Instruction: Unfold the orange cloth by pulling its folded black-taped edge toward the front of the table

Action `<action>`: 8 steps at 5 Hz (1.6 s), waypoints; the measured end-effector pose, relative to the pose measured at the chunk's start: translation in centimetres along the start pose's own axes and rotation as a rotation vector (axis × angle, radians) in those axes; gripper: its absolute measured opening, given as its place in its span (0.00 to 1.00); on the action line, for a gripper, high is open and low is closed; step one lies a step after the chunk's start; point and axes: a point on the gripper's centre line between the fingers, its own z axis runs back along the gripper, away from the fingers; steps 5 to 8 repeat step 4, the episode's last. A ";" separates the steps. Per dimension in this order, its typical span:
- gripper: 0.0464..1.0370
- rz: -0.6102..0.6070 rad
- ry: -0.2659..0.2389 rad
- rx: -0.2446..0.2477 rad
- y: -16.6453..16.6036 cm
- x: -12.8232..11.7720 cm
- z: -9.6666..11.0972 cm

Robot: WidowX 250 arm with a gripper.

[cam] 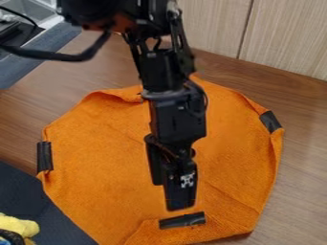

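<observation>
Orange cloth (102, 158): on your worktop (300, 191); mostly spread, edge folded at eleven o'clock.
Hand (172, 196): near the cloth's black strip (182, 220), six o'clock; wide or narrow, you cannot tell.

- Arm (159, 69): black; enters at the top edge, left of centre, and runs down the middle with a slight slant to the right.
- Thick black cable (73, 57): sags in a curve between the left edge and the upper part of the arm.
- Wrist (178, 117): in line with the arm, no marked bend; a thin wire bows out along its right side.
- Gripper (170, 197): black; hangs tip-down in the lower middle, white patterned mark (187, 180) on its outer face.
</observation>
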 end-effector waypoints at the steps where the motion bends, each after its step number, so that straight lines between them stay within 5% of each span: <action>1: 0.96 0.013 -0.059 0.041 0.0 0.1 2.2; 2: 0.96 0.061 -0.122 0.077 0.5 0.3 4.2; 3: 0.96 0.242 -0.275 0.110 2.4 -1.4 6.5; 8: 0.96 0.243 -0.279 0.109 2.4 -1.3 6.4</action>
